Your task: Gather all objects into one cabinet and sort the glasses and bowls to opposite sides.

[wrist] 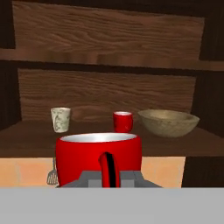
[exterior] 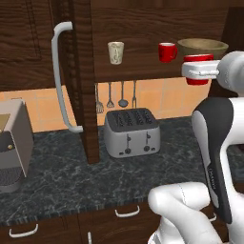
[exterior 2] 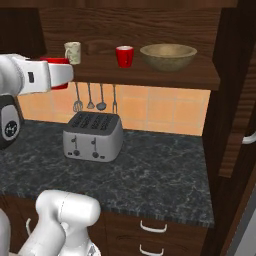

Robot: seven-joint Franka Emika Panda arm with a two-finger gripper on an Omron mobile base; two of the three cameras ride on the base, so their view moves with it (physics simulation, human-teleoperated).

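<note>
**Red cup in my grip, level with the cabinet floor**

My gripper (wrist: pixel 109 181) is pinched tight on a small glossy red cup (wrist: pixel 98 159) with a white inside; its handle faces my hand camera and it stands upright. In the left base view the same cup (exterior: pixel 198 58) shows just past my white hand, out in front of the open dark brown wood wall cabinet (exterior: pixel 143 28) and clear of its floor.

Inside, on the cabinet's bottom board, three things stand in a row, apart from each other. A pale beige mottled tumbler (wrist: pixel 60 119) is to the left, upright. A second small red cup (wrist: pixel 123 121) with a white inside stands near the middle. A wide shallow tan wooden-looking bowl (wrist: pixel 168 122) with a darker inside sits to the right, much wider than the cups.

The cabinet door hangs open at the left, with its long pale grey curved bar handle (exterior: pixel 59 76). Below, a silver four-slot toaster (exterior: pixel 131 132) rests on the dark speckled stone counter (exterior: pixel 71 181).
</note>
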